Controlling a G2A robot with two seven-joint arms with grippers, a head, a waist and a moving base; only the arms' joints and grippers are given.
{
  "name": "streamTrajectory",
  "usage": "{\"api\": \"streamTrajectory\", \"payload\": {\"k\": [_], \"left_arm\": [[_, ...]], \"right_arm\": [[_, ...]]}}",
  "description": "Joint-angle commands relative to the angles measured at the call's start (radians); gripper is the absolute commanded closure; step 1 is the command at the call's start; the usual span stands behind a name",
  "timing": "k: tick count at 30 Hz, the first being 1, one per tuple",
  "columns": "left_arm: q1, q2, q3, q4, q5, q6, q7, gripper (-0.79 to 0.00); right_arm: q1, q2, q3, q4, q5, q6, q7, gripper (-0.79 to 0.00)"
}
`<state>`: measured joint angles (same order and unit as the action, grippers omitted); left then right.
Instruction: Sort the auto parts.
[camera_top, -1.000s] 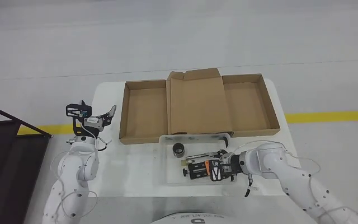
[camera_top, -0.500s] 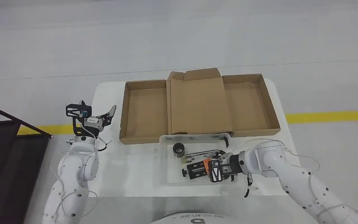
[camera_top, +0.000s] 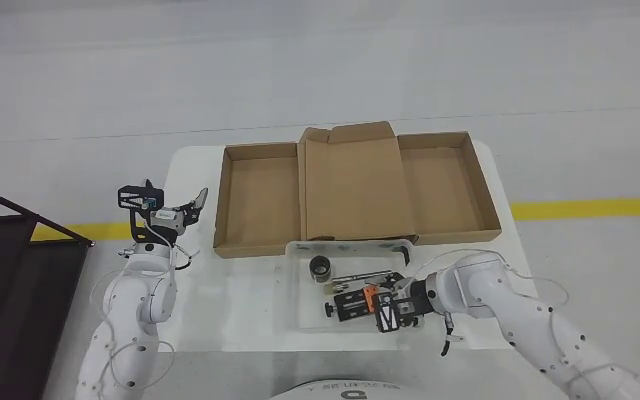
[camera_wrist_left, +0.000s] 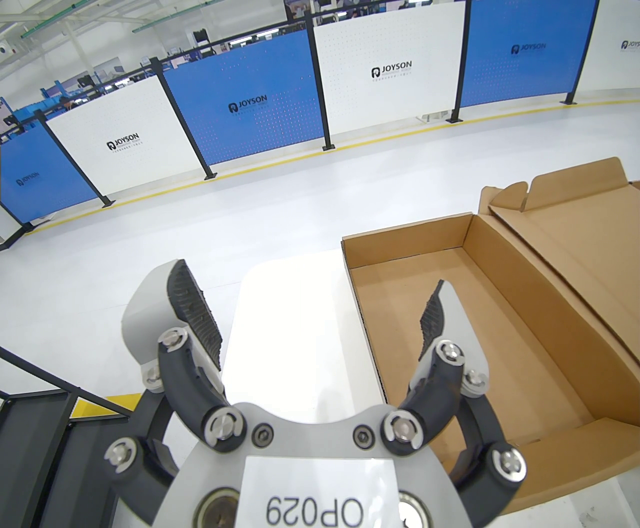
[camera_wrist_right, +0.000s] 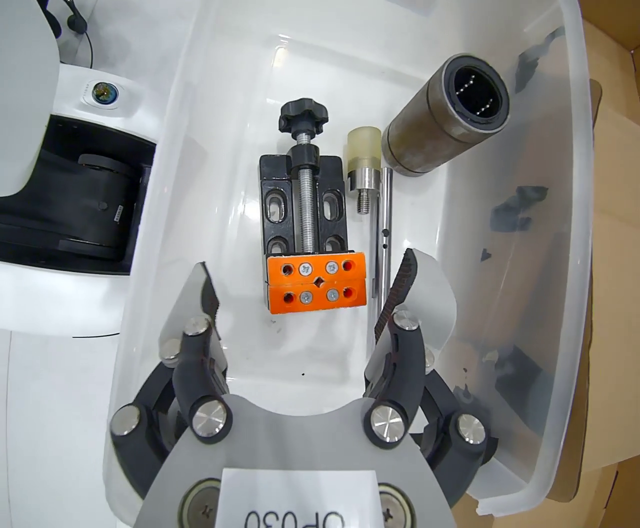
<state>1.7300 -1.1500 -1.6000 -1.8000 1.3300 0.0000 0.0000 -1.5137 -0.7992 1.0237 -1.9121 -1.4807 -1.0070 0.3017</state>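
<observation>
Currently the right gripper (camera_wrist_right: 306, 260) is hanging wide open inside the clear bin (camera_wrist_right: 575, 150) at the table's (camera_top: 250, 300) near edge, just at the orange end of the small black vise (camera_wrist_right: 304, 210). A cream-capped stud (camera_wrist_right: 363, 160), a thin rod (camera_wrist_right: 386, 235) and a metal cylinder (camera_wrist_right: 445, 130) are lying beside the vise. The left gripper (camera_wrist_left: 308, 275) is hovering wide open, holding nothing, left of the cardboard box (camera_wrist_left: 500, 320).

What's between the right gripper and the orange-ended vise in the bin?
Nothing visible. The right gripper is open, its fingers flanking the orange end of the vise. The thin steel rod lies right alongside the vise, by one finger, and might get caught in the grasp.
</observation>
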Motion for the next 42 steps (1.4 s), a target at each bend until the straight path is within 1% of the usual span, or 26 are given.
{"api": "streamTrajectory", "payload": {"k": [1,3,6,10,13,14,19,20,21,23,24,28,36,42], "left_arm": [[0.0,0.0,0.0,0.0,0.0,0.0,0.0,-0.785],[0.0,0.0,0.0,0.0,0.0,0.0,0.0,-0.785],[0.0,0.0,0.0,0.0,0.0,0.0,0.0,-0.785],[0.0,0.0,0.0,0.0,0.0,0.0,0.0,-0.785],[0.0,0.0,0.0,0.0,0.0,0.0,0.0,-0.785],[0.0,0.0,0.0,0.0,0.0,0.0,0.0,-0.785],[0.0,0.0,0.0,0.0,0.0,0.0,0.0,-0.785],[0.0,0.0,0.0,0.0,0.0,0.0,0.0,-0.785],[0.0,0.0,0.0,0.0,0.0,0.0,0.0,-0.785],[0.0,0.0,0.0,0.0,0.0,0.0,0.0,-0.785],[0.0,0.0,0.0,0.0,0.0,0.0,0.0,-0.785],[0.0,0.0,0.0,0.0,0.0,0.0,0.0,-0.785],[0.0,0.0,0.0,0.0,0.0,0.0,0.0,-0.785],[0.0,0.0,0.0,0.0,0.0,0.0,0.0,-0.785]], "right_arm": [[0.013,-0.004,-0.016,0.006,0.006,0.004,0.013,-0.625],[0.026,-0.009,-0.032,0.011,0.013,0.007,0.025,-0.619],[0.044,-0.016,-0.053,0.019,0.021,0.011,0.042,-0.64],[0.064,-0.022,-0.07,0.033,0.04,0.011,0.058,-0.573],[0.079,-0.025,-0.076,0.048,0.052,0.011,0.063,-0.425],[0.082,-0.026,-0.078,0.052,0.054,0.011,0.065,-0.391],[0.098,-0.029,-0.086,0.066,0.063,0.006,0.068,-0.296],[0.101,-0.029,-0.087,0.069,0.063,0.005,0.066,-0.256],[0.103,-0.03,-0.088,0.072,0.065,0.002,0.063,-0.2],[0.11,-0.03,-0.087,0.08,0.068,-0.005,0.052,-0.031],[0.112,-0.029,-0.086,0.083,0.071,-0.005,0.041,0.0],[0.109,-0.017,-0.069,0.076,0.072,-0.005,-0.006,0.0],[0.055,0.029,0.014,0.032,0.068,-0.005,-0.117,0.0],[0.035,0.045,0.035,0.036,0.058,-0.005,-0.144,0.0]]}}
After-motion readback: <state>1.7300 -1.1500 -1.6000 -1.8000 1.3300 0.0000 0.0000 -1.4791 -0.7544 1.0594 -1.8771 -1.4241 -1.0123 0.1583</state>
